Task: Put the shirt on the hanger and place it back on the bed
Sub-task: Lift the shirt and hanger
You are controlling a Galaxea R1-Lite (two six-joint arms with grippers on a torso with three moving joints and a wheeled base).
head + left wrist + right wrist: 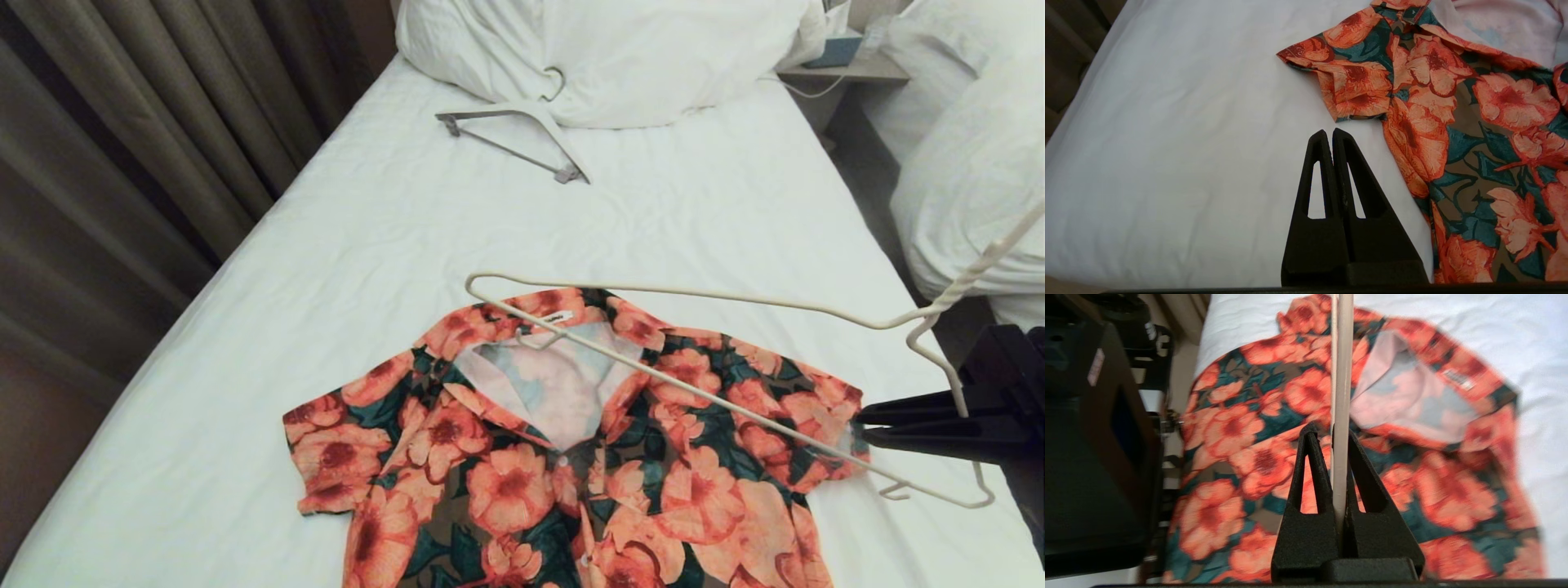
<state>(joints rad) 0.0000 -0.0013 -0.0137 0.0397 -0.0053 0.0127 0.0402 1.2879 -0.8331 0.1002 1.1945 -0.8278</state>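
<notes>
floral cloth fills the near edge: the shirt (571,441) lies flat on the bed (326,269), collar open toward the pillows, buttons done up below. going left to right, the left gripper (1333,134) hangs with jaws pressed together on nothing, just beside the shirt's near sleeve, over bare sheet. the right gripper (878,425) pinches the thin wire of the hanger (735,359) at its end by the other sleeve. from those jaws the hanger's long axis runs out across the collar, its far tip past the neck label. judging by this, the next move turns on feeding that far tip into the neck opening below it; the left gripper is nearer the collar's free side.
</notes>
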